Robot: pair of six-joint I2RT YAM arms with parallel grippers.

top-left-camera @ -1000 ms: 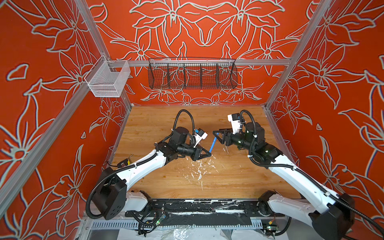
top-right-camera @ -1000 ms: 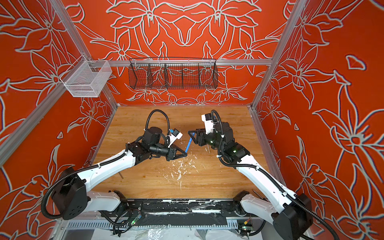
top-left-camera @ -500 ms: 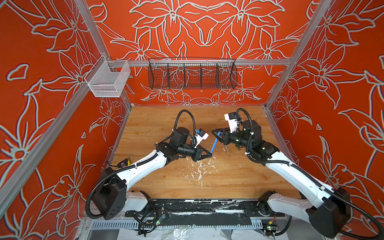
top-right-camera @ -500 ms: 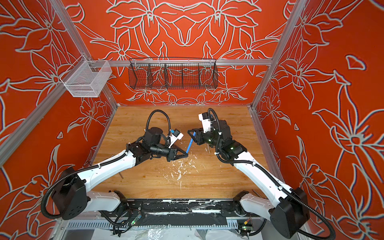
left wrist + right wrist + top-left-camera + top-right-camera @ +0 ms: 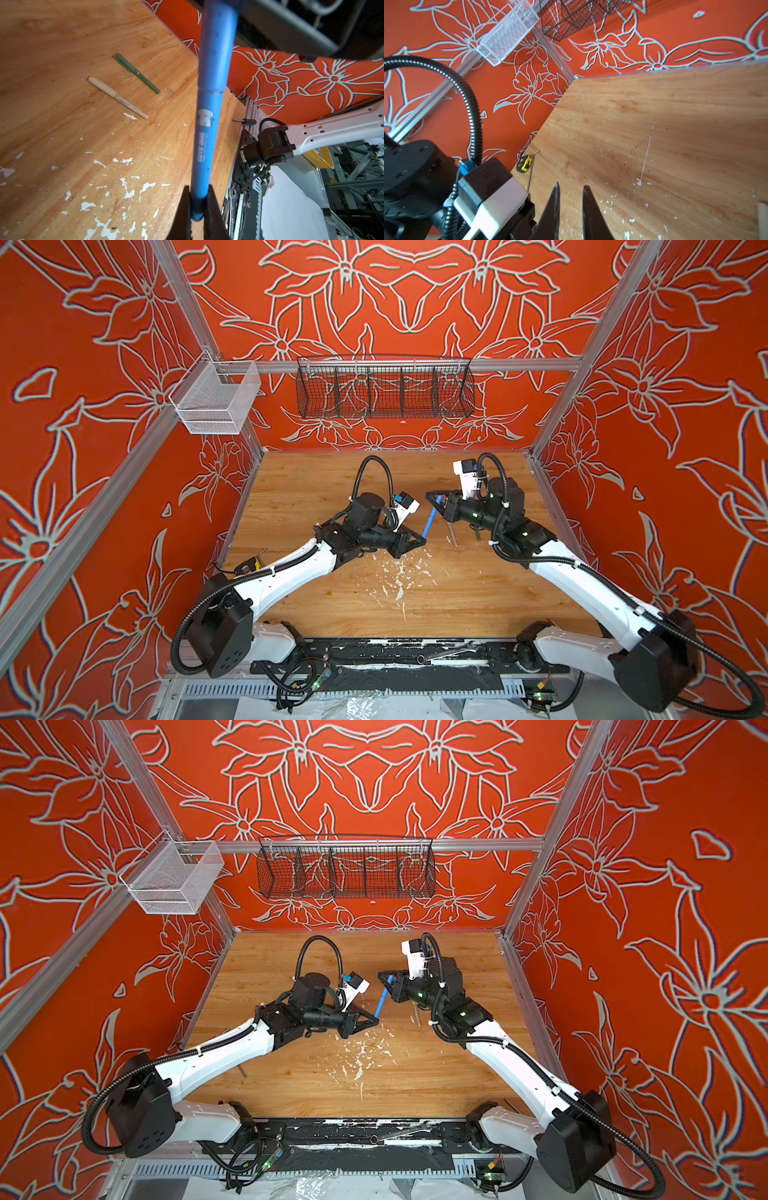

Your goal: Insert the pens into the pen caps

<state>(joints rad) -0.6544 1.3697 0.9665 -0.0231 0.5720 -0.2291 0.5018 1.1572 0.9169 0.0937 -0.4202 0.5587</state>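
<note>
The blue pen (image 5: 204,145) stands slanted above the table between the two arms. My left gripper (image 5: 198,187) is shut on its lower end, as both top views show (image 5: 422,539). The wider blue cap (image 5: 216,52) sits over the pen's upper end. In a top view that end lies between the fingers of my right gripper (image 5: 432,495). In the right wrist view the right gripper (image 5: 571,186) has its jaws drawn close, with a narrow gap and no cap showing at the tips. A beige pen (image 5: 118,97) and an olive green pen (image 5: 137,72) lie capped on the table.
A yellow and black tape measure (image 5: 525,164) lies at the table's left edge. A dark tool (image 5: 244,121) rests by the right rail. White flecks (image 5: 399,576) mark the wooden table (image 5: 311,489). A black wire basket (image 5: 384,391) and a white mesh basket (image 5: 216,400) hang on the walls.
My right gripper has moved left onto the blue pen's upper end and its jaws have closed in. The left gripper holds the pen as before.
</note>
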